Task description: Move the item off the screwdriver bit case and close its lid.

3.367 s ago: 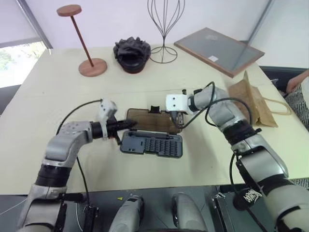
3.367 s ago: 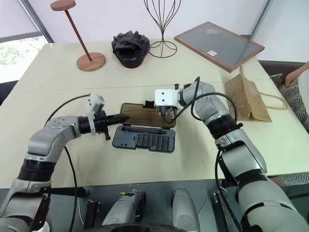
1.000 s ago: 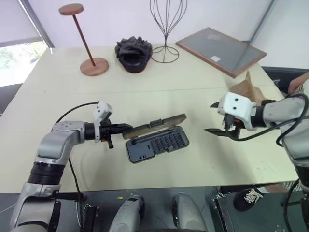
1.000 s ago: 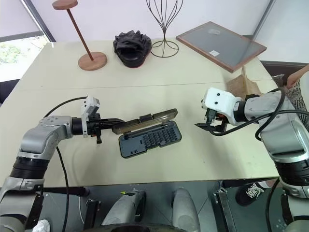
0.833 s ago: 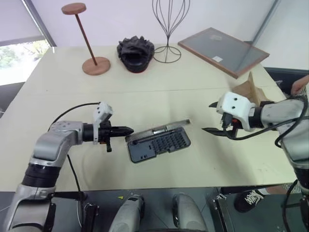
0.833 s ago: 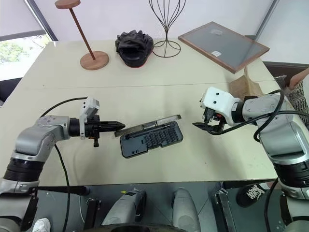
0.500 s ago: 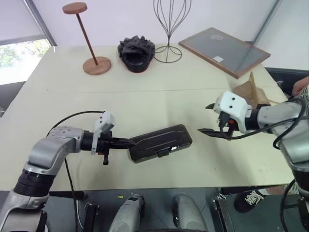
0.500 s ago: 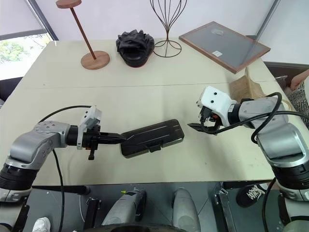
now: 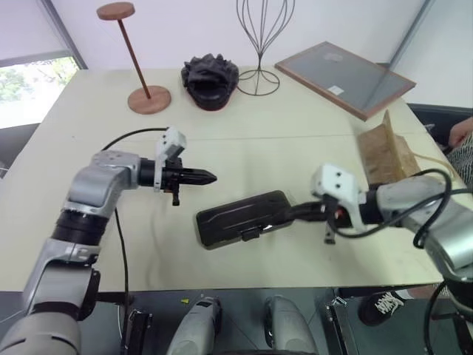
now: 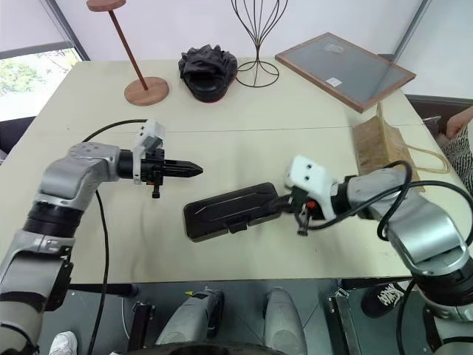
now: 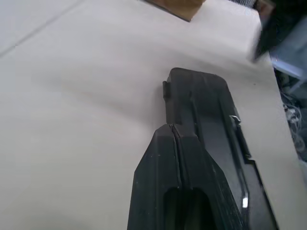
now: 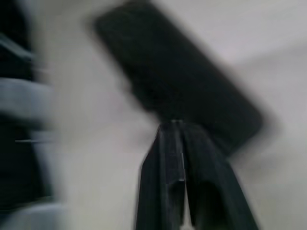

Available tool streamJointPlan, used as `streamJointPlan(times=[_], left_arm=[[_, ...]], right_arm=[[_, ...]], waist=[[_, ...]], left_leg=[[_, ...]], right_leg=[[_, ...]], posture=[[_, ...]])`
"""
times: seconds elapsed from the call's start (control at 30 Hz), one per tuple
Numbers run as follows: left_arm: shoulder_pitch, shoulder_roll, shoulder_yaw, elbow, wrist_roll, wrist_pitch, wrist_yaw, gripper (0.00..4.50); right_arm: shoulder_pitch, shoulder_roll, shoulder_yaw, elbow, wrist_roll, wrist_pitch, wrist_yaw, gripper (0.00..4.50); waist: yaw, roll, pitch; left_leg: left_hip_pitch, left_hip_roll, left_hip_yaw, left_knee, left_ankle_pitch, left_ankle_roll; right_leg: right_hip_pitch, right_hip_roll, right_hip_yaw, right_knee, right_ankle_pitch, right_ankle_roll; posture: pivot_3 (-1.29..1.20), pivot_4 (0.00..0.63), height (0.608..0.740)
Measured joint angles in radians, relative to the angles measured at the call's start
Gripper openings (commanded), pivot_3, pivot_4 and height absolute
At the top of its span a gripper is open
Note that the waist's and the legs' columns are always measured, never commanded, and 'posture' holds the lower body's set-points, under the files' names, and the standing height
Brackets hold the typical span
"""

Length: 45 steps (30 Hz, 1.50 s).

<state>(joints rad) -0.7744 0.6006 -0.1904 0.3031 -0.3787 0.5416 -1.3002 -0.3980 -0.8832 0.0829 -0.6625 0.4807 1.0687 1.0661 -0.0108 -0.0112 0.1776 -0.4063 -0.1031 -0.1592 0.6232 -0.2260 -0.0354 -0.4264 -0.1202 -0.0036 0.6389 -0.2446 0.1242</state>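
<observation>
Case: lies flat on table, near its front edge, between the two arms; lid down over it, dark, ridged, rounded corners.
Head views, bag: tan paper, creased, well apart from case, by the table's right edge; twine handle toward the edge.
Head views, left gripper: fingers pressed together, holding nothing, hovers just beyond the case's left end.
Head views, right gripper: closed, empty, tips at the case's right end; contact uncertain.
Left wrist view: shut fingers above smooth matte plastic, side tab visible.
Right wrist view: blurred; closed fingers pointing at the dark slab.
Step, my judgement: seat the lid fully. Press straight down near the front latch; steady the other end so the smooth case does not skid.
</observation>
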Motion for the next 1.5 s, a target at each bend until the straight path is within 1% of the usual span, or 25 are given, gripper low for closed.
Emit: streamJointPlan(times=[0.07, 0.13, 0.23, 0.3, 0.43, 0.6, 0.73, 1.0, 1.17, 1.27, 1.33, 1.37, 1.5], left_arm=[[-0.046, -0.033, -0.033, 0.088, 0.042, -0.056, -0.022, 0.00], [-0.088, -0.069, -0.054, 0.181, 0.082, -0.114, -0.038, 0.00], [-0.138, -0.133, -0.077, 0.328, 0.140, -0.195, -0.052, 0.00], [-0.154, -0.160, -0.090, 0.393, 0.171, -0.238, -0.056, 0.00], [-0.199, -0.230, -0.109, 0.540, 0.238, -0.341, -0.052, 0.00], [-0.209, -0.287, -0.110, 0.636, 0.294, -0.424, -0.048, 0.00], [-0.211, -0.324, -0.110, 0.668, 0.330, -0.468, -0.048, 0.00], [-0.211, -0.345, -0.110, 0.674, 0.370, -0.513, -0.056, 0.00], [-0.200, -0.343, -0.109, 0.660, 0.392, -0.537, -0.049, 0.00], [-0.194, -0.339, -0.107, 0.656, 0.414, -0.559, -0.030, 0.00], [-0.185, -0.337, -0.105, 0.653, 0.429, -0.570, -0.016, 0.00], [-0.174, -0.330, -0.105, 0.637, 0.437, -0.575, -0.013, 0.00], [-0.137, -0.300, -0.105, 0.589, 0.455, -0.594, -0.014, 0.00]], right_arm=[[0.011, 0.020, 0.020, -0.027, 0.053, 0.048, -0.012, 0.03], [0.018, 0.065, 0.041, -0.037, 0.093, 0.108, -0.048, 0.03], [0.033, 0.156, 0.093, -0.027, 0.124, 0.208, -0.139, 0.03], [0.036, 0.194, 0.121, -0.021, 0.131, 0.248, -0.192, 0.03], [0.045, 0.322, 0.156, 0.022, 0.096, 0.326, -0.368, 0.03], [0.060, 0.387, 0.162, 0.040, 0.043, 0.357, -0.523, 0.03], [0.087, 0.405, 0.161, 0.021, 0.038, 0.342, -0.585, 0.03], [0.120, 0.427, 0.148, 0.009, 0.021, 0.296, -0.672, 0.03], [0.128, 0.421, 0.192, 0.029, -0.007, 0.215, -0.687, 0.03], [0.128, 0.425, 0.232, 0.056, -0.037, 0.155, -0.694, 0.03], [0.128, 0.431, 0.255, 0.069, -0.058, 0.132, -0.702, 0.03], [0.128, 0.436, 0.263, 0.079, -0.067, 0.122, -0.704, 0.03], [0.125, 0.462, 0.286, 0.097, -0.091, 0.101, -0.708, 0.03]], waist=[[-0.001, 0.000, 0.000], [-0.001, 0.000, 0.000], [0.000, -0.001, 0.000], [-0.002, -0.001, 0.000], [0.000, -0.001, 0.000], [-0.002, -0.001, 0.000], [-0.003, -0.001, -0.001], [-0.003, -0.001, -0.001], [-0.010, -0.001, -0.002], [-0.012, -0.003, -0.004], [-0.013, -0.004, -0.004], [-0.013, -0.004, -0.006], [-0.024, -0.006, -0.013]], left_leg=[[-0.001, 0.000, -0.001, 0.003, -0.001, 0.001], [-0.002, 0.000, -0.002, 0.005, -0.001, 0.002], [-0.002, -0.001, -0.002, 0.006, -0.002, 0.003], [-0.002, -0.001, -0.003, 0.006, -0.002, 0.003], [-0.002, -0.002, -0.003, 0.007, -0.002, 0.003], [-0.002, -0.003, -0.003, 0.007, -0.002, 0.003], [-0.002, -0.003, -0.003, 0.008, -0.002, 0.003], [-0.001, -0.003, -0.003, 0.009, -0.002, 0.003], [0.000, -0.003, -0.003, 0.009, -0.002, 0.003], [0.006, -0.003, -0.003, 0.008, -0.002, 0.003], [0.016, -0.002, -0.003, 0.005, -0.002, 0.004], [0.020, 0.000, -0.003, 0.003, -0.002, 0.004], [0.022, 0.006, -0.003, 0.000, -0.003, 0.004]], right_leg=[[0.000, 0.000, 0.000, 0.000, 0.001, 0.001], [0.001, 0.000, 0.000, 0.000, 0.001, 0.002], [0.001, 0.000, 0.000, 0.000, 0.001, 0.002], [0.000, 0.000, 0.000, 0.000, 0.002, 0.003], [0.000, 0.000, 0.001, 0.001, 0.002, 0.003], [0.000, -0.001, 0.001, 0.001, 0.003, 0.004], [0.000, -0.001, 0.001, 0.002, 0.003, 0.004], [0.001, -0.001, 0.001, 0.005, 0.003, 0.004], [0.001, 0.000, 0.001, 0.007, 0.003, 0.004], [0.006, 0.001, 0.001, 0.007, 0.003, 0.004], [0.016, 0.001, 0.001, 0.005, 0.002, 0.005], [0.020, 0.002, 0.001, 0.003, 0.000, 0.008], [0.022, 0.007, 0.001, -0.003, 0.001, 0.007]], posture=[[0.00, 0.150, 0.734], [0.00, 0.150, 0.734], [0.00, 0.150, 0.734], [0.00, 0.150, 0.734], [0.00, 0.150, 0.734], [0.00, 0.150, 0.734], [0.00, 0.150, 0.734], [0.00, 0.150, 0.734], [0.00, 0.150, 0.734], [0.00, 0.150, 0.734], [0.00, 0.150, 0.734], [0.00, 0.150, 0.734], [0.00, 0.150, 0.734]])
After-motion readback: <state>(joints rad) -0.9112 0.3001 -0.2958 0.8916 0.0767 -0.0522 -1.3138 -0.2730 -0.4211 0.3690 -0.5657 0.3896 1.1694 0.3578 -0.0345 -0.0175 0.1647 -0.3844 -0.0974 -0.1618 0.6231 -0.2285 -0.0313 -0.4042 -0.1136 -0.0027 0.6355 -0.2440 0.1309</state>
